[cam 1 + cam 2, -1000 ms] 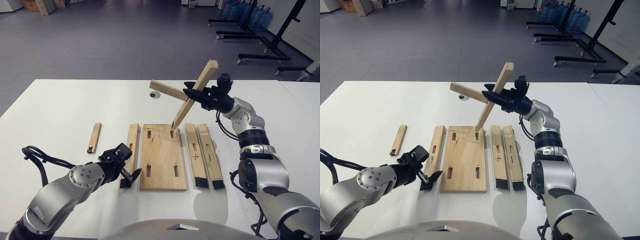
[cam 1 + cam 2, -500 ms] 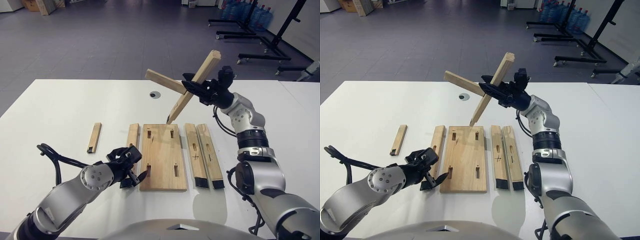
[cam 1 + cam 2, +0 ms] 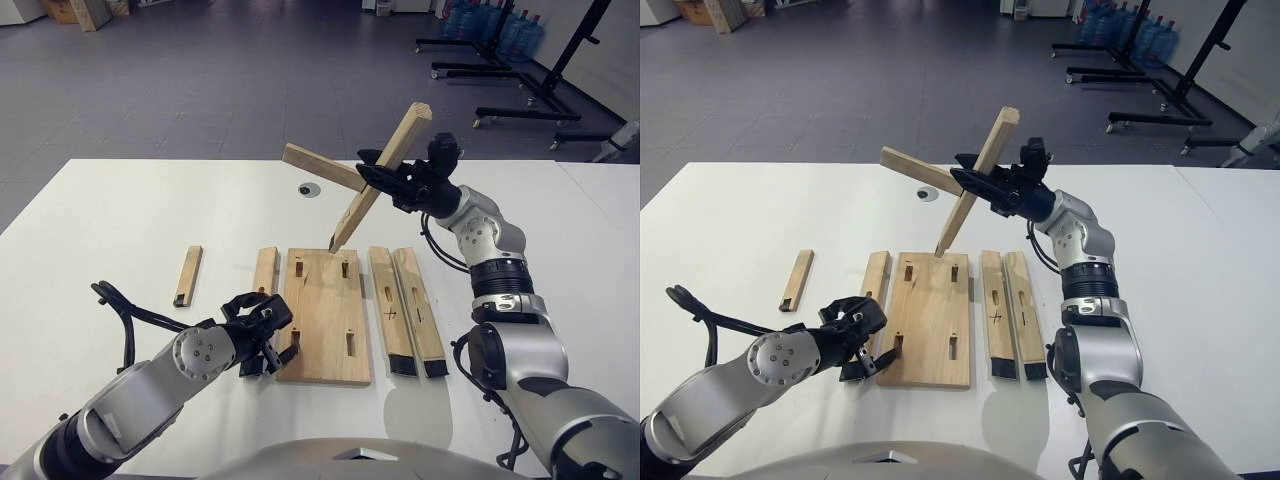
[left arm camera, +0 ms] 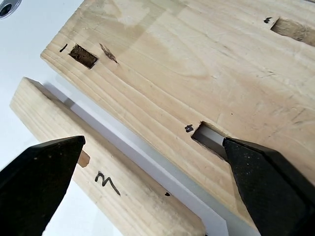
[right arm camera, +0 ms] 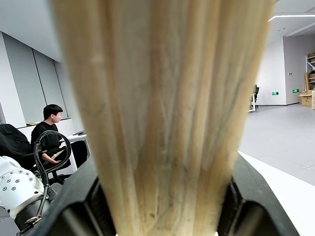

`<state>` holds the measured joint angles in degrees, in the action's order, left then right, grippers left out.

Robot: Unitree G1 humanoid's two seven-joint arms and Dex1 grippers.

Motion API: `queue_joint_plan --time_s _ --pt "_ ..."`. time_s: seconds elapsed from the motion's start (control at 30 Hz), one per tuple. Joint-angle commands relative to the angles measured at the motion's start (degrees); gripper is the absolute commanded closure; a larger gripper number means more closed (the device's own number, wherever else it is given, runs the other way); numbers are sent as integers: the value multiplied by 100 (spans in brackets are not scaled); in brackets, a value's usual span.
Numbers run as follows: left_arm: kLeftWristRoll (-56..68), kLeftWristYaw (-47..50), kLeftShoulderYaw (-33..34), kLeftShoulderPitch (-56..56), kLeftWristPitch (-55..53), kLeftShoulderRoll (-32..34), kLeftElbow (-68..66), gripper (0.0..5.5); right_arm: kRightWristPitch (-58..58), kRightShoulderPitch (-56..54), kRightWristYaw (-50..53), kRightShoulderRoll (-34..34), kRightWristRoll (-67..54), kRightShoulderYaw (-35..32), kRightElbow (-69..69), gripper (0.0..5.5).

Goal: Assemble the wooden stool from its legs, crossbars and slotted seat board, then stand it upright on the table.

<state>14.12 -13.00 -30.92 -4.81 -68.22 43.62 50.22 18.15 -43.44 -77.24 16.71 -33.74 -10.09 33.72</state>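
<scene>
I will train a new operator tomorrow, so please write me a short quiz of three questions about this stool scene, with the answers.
1. True or false: the right pincer holds a leg with a crossbar joined to it, tilted above the table.
2. How many slots does the seat board show? A) two B) four C) six
3. Fill in: the left pincer, at the board's near left corner, is ____ (open or shut).
Key: 1 true; 2 B; 3 open.

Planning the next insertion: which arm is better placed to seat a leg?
Right. The right pincer holds the crossbarred leg, tip hovering by the seat board; the left pincer is open and empty.
</scene>
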Motion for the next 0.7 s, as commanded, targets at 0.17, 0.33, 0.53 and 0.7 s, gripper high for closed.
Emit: queue_joint_plan --time_s 0.17,0.33,0.53,0.7 --pt "-382 -168 45 110 14 393 -605 35 282 198 131 110 -218 -86 -697 343" --pt "-359 -309 316 -68 -53 192 -649 35 620 1261 704 132 -403 -188 -1928 343" --pt "-172 -445 743 -286 -297 -227 -631 35 443 2109 1568 -56 -393 -281 -2789 343" --pt "-141 -451 798 -336 -502 -401 -542 35 162 2185 1658 -76 -248 -141 -2604 343"
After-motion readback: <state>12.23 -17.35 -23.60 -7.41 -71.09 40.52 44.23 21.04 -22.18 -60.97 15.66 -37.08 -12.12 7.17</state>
